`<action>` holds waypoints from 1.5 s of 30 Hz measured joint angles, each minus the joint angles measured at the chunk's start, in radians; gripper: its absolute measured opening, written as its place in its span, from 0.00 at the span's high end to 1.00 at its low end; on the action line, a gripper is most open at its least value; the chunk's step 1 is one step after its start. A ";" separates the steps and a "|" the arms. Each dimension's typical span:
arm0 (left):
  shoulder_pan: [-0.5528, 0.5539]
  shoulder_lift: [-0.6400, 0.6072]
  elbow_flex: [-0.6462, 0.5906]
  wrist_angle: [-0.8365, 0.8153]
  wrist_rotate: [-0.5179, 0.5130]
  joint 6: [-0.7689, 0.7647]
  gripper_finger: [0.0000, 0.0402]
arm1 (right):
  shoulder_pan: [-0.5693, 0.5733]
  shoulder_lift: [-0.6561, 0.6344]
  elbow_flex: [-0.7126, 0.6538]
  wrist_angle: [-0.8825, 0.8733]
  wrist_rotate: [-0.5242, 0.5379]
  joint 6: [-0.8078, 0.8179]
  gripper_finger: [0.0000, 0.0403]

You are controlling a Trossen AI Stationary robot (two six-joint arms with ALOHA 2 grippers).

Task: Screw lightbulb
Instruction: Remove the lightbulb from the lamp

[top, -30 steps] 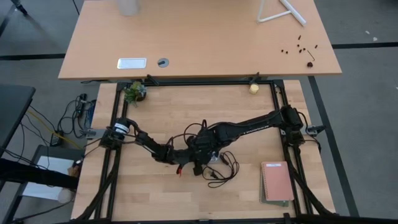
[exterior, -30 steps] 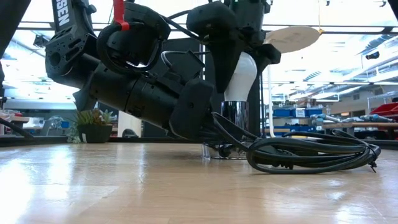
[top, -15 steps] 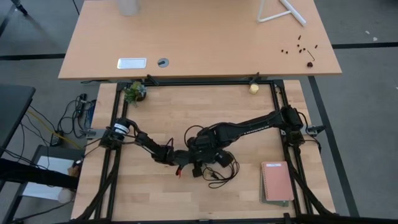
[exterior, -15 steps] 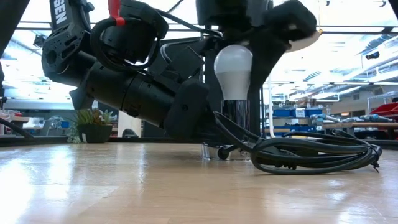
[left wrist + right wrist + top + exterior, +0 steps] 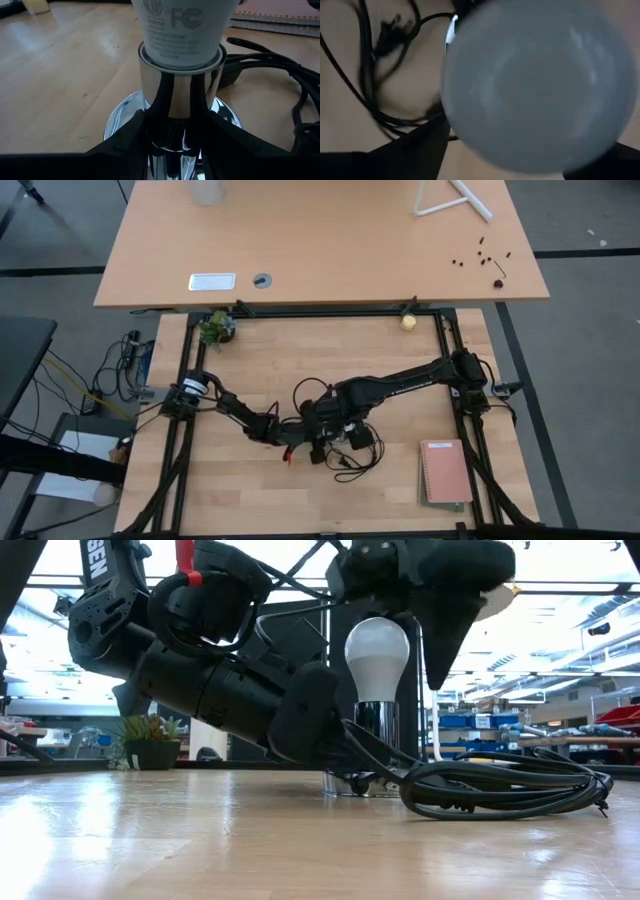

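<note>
One lightbulb (image 5: 376, 662) is seen standing upright in one chrome socket (image 5: 377, 745) on the table (image 5: 200, 840), its white globe uppermost and its neck seated in the socket's mouth. In the left wrist view the lightbulb (image 5: 181, 30) is shown with printed marks on its neck, set into the socket (image 5: 172, 125), whose flared round base rests on the wood.

Two arms are counted, both meeting near the middle of the table in the high view. The left gripper (image 5: 170, 145) is pinched on the socket's polished stem, one dark finger (image 5: 125, 140) on either side of it, low against the table. The right gripper (image 5: 400, 590) is held directly above the lightbulb; its fingers are spread, one dark finger (image 5: 445, 630) being seen beside the globe with a gap between them, so the lightbulb is not gripped by it. In the right wrist view the globe (image 5: 535, 85) fills most of the picture from just above.

One black cord (image 5: 500, 785) lies coiled in loops on the table just beside the socket. Two stacked notebooks lie near the right corner of the table, well apart from the arms. One small potted plant (image 5: 216, 328) and one small yellowish ball (image 5: 408, 322) are seen at the far edge.
</note>
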 joint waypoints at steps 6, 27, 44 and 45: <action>0.000 0.000 0.000 0.002 -0.005 -0.026 0.54 | 0.000 0.000 0.000 0.012 -0.070 0.415 0.10; -0.002 0.001 0.000 0.000 -0.011 -0.081 0.54 | -0.032 0.000 -0.004 0.181 0.062 0.877 0.20; -0.006 0.002 0.000 0.000 -0.002 -0.030 0.54 | -0.019 0.000 -0.004 0.183 -0.060 -0.052 0.30; -0.007 0.002 0.000 0.000 0.002 -0.019 0.54 | -0.014 0.000 -0.004 0.178 -0.063 -0.193 0.29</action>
